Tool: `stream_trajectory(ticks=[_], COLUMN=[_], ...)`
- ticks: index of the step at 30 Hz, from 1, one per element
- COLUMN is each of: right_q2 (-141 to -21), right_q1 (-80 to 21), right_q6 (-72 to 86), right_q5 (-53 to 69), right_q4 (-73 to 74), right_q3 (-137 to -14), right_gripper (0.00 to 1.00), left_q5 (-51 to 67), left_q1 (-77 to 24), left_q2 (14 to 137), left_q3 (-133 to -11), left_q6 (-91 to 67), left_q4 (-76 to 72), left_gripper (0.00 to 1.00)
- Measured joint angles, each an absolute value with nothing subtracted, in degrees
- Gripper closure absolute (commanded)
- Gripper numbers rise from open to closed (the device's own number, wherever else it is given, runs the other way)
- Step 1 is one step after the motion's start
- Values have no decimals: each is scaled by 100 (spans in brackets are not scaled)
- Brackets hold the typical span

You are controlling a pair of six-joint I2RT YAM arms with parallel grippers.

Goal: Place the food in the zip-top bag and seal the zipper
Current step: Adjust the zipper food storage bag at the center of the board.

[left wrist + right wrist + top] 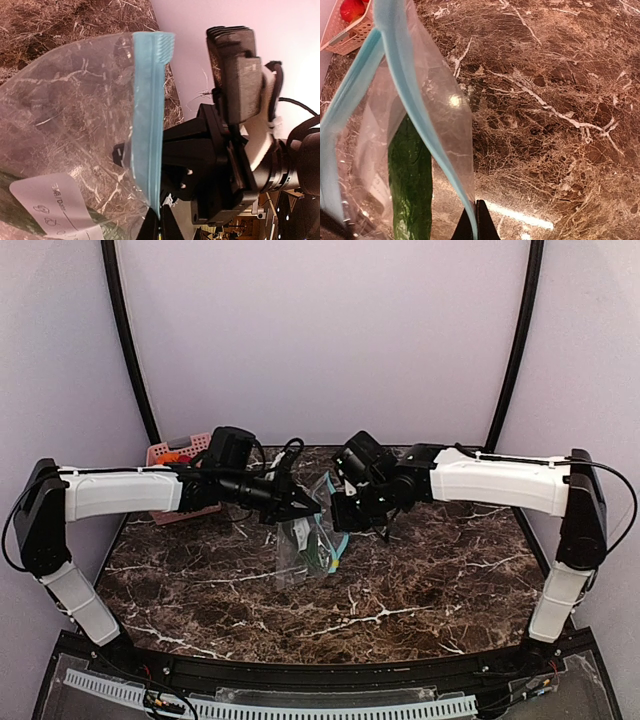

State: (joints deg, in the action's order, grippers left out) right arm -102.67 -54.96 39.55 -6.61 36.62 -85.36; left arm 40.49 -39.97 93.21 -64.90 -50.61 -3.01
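The zip-top bag (300, 545) is hanging between both grippers, clear of the table (560, 125), and a long dark-green piece of food (412, 185) is lying inside it, just ahead of the right gripper (476, 220). The zipper (420, 115) is gaping, its two teal tracks parting away from that gripper, which is pinching one track tight. The left gripper (160, 227) is clamping the other track on the opposite side. Something red (351, 7) is sitting in the pink basket (355, 35), far beyond the bag. Sealing looks like the step in hand. The next move calls for drawing the strip taut and pressing the tracks together.
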Motion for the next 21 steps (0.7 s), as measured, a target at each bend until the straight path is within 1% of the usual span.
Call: stream_trajectory(ticks=[7, 8, 9, 10, 11, 12, 13, 14, 17, 19, 21], right_q2=[-10158, -10123, -10086, -10044, -9994, -9959, -9918, -9885, -9830, -9830, -9815], right_q1=[-5494, -5489, -5485, -5481, -5474, -5470, -5468, -5463, -5463, -5463, -5463], right_q6=[3927, 3929, 3931, 3935, 3953, 3966, 3986, 4010, 4117, 4158, 4217], right_q5=[-489, -456, -423, -399, -375, -362, -344, -320, -228, -185, -143], right_q4=[3535, 3505, 3463, 3430, 3402, 3382, 3350, 3317, 3186, 3120, 2998], right_q3=[-8547, -8532, -8499, -8460, -8401, -8344, -8274, -8204, -8038, -8020, -8020], right_gripper=[100, 100, 100, 100, 100, 100, 100, 100, 100, 100, 100], left_q5=[4064, 4038, 3990, 3946, 3876, 3830, 3756, 3704, 3588, 3533, 3498], left_q1=[-3997, -3997, -3997, -3997, -3997, -3997, -3997, -3997, -4007, -4029, -4108], left_q2=[9345, 9345, 9345, 9347, 9354, 9360, 9365, 9367, 9367, 9367, 9367], left_q3=[-6451, -6451, -6451, -6451, -6451, -6449, -6438, -6431, -6399, -6396, -6396], left_q6=[-4974, -4934, -4877, -4821, -4744, -4652, -4598, -4543, -4399, -4324, -4296], left_q4=[-263, -226, -172, -110, -8, 62, 150, 220, 399, 482, 502], left_gripper=[99, 94, 82, 76, 63, 58, 50, 47, 33, 26, 23])
